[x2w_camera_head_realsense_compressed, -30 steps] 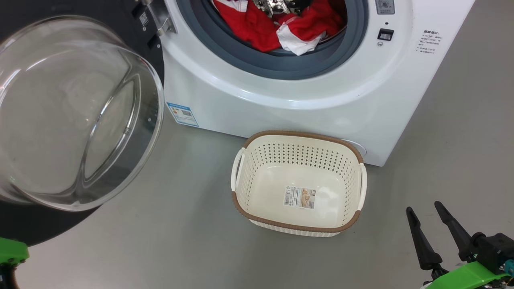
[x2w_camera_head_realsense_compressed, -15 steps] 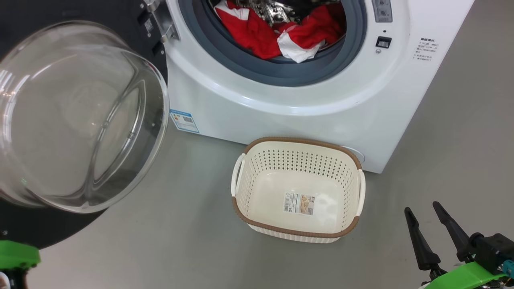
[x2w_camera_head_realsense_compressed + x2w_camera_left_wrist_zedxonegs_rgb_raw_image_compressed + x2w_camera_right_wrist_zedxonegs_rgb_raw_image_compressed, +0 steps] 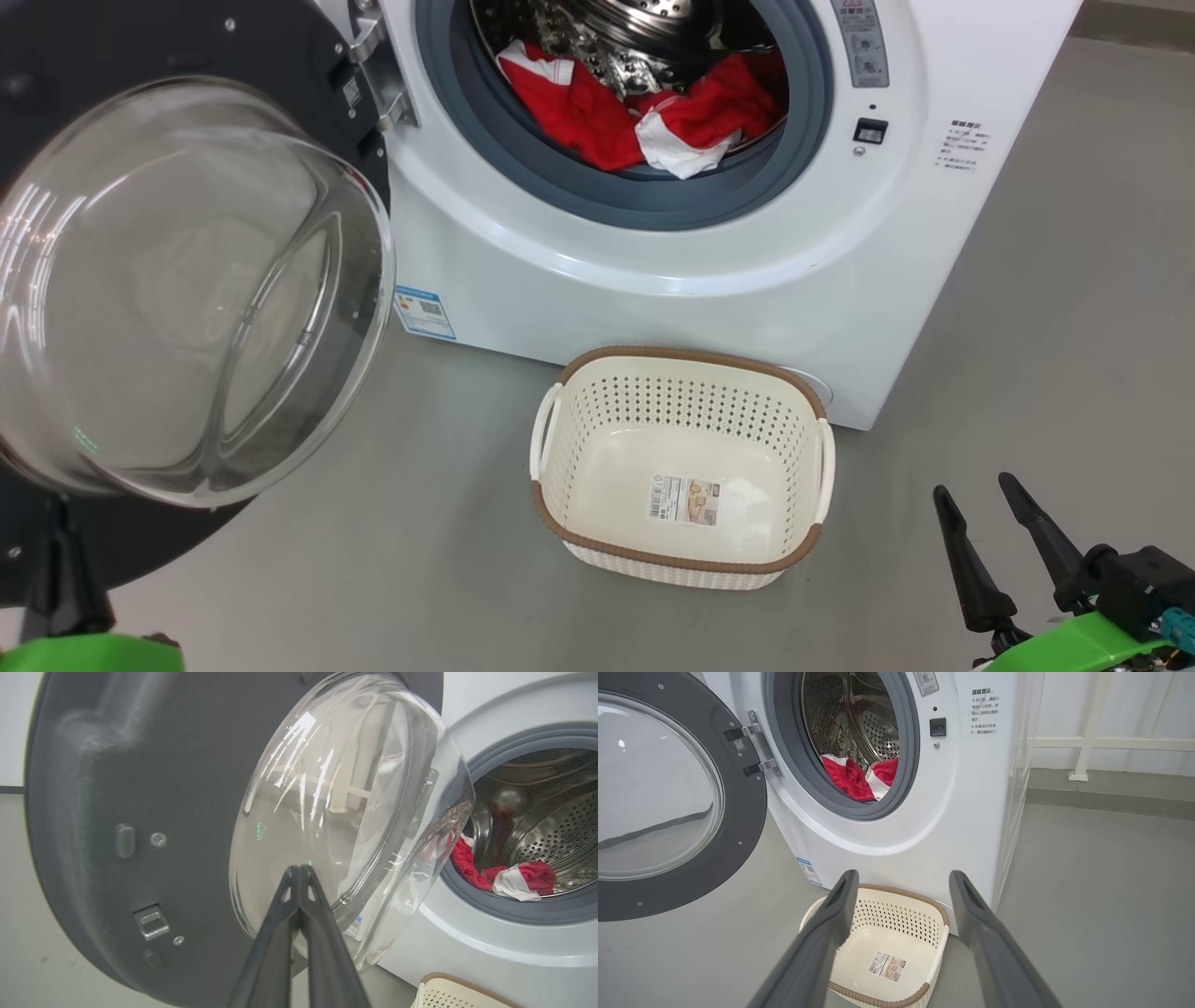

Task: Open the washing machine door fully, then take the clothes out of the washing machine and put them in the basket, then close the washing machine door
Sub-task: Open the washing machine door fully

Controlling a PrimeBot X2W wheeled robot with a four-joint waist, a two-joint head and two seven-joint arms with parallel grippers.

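Two grippers, both cut off at frame bottom. Lower left: left gripper [image 3: 59, 523], fingers pressed together, dim against the swung-open washing machine door [image 3: 187, 289], itself cropped at left. Top centre: clothes [image 3: 597, 121] partly hidden inside the washing machine [image 3: 653, 261]. Centre: basket [image 3: 560, 420] on the floor. Lower right: right gripper [image 3: 973, 485] spread wide, grasping nothing.

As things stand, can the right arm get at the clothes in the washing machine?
Probably yes. The washing machine door is swung open to the left, nothing blocks the drum, and the clothes lie near its front lip. The right gripper is open and empty, right of the basket.
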